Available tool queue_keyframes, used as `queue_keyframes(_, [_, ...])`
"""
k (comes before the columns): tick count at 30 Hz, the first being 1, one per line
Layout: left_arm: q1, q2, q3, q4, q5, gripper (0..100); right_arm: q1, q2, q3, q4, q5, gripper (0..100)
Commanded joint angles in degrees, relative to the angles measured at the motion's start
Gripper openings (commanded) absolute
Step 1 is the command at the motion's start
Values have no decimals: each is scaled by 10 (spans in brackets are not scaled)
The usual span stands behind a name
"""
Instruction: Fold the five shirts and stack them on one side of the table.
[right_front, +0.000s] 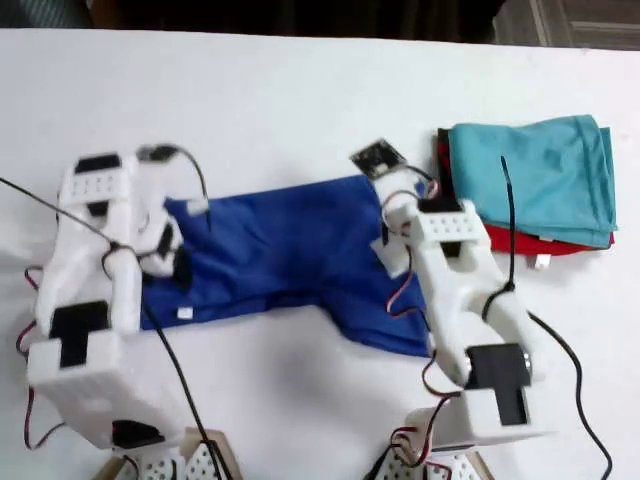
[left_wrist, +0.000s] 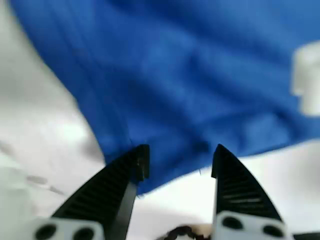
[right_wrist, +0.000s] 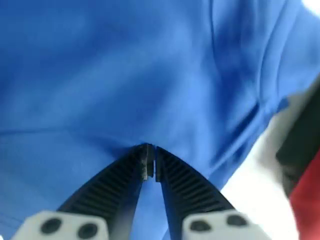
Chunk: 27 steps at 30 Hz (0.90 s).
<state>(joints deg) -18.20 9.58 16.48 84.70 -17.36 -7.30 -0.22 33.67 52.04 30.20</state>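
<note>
Your right gripper (right_wrist: 150, 162) is pinched closed on the blue shirt (right_front: 290, 250), which lies spread out mid-table (right_front: 250, 90). Your left gripper (left_wrist: 180, 160) gapes wide, straddling that shirt's edge. Over by the right arm, the folded teal shirt (right_front: 530, 175) sits on the red shirt (right_front: 560, 245).

We see a plain blue shirt (right_front: 290, 250) on the white desk (right_front: 250, 90). Near the desk's right edge, a teal shirt (right_front: 535, 175) covers a red shirt (right_front: 520, 243). The left arm (right_front: 85, 260) and right arm (right_front: 460, 270) are white, while the left gripper (left_wrist: 180, 152) and right gripper (right_wrist: 150, 155) are black.
</note>
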Motion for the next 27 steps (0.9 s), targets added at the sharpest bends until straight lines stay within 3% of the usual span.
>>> queue_keyframes(1, [7, -84, 101, -37, -19, 222, 23, -38, 23, -12, 27, 18])
queue_keyframes(8, [26, -161, 232, -84, -55, 222, 60, -37, 33, -12, 71, 18])
queue_keyframes(15, [26, -180, 250, -127, -55, 222, 84, -81, 33, 1, 76, 18])
queue_keyframes(22, [24, -177, 245, -136, -55, 222, 49, -245, 91, 93, 76, 18])
queue_keyframes(27, [27, -179, 287, -205, -55, 222, -12, -346, 207, 94, 151, 18])
